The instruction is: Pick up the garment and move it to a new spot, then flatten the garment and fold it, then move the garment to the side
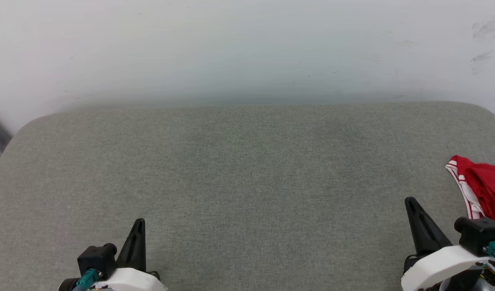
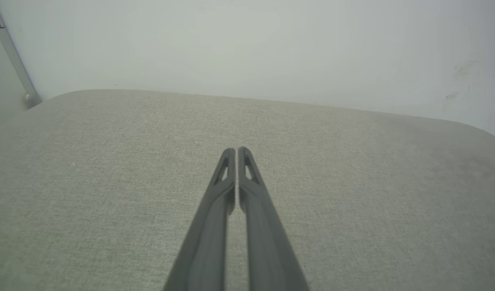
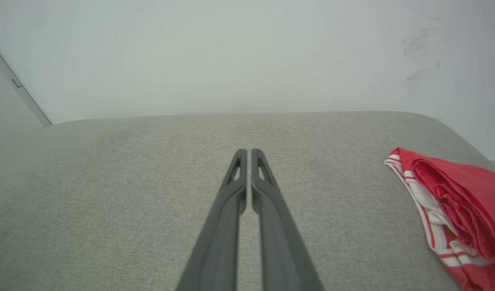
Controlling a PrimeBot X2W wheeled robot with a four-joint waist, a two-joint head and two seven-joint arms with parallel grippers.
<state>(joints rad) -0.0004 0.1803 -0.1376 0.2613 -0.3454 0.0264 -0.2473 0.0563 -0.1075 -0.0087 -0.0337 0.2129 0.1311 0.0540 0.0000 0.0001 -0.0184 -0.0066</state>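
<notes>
Left gripper: fingers pressed together, holding nothing, above the grey fabric-covered tabletop. Pale wall stands behind.

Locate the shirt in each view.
Head: shirt at the right edge, bunched on the cushion, just beyond the right gripper.
Left wrist: grey cushion ahead of the left gripper, up to the wall.
Right wrist: shirt at lower right, running off the edge.
Shared landmark: scuffs on the wall, upper right in all three.
</notes>
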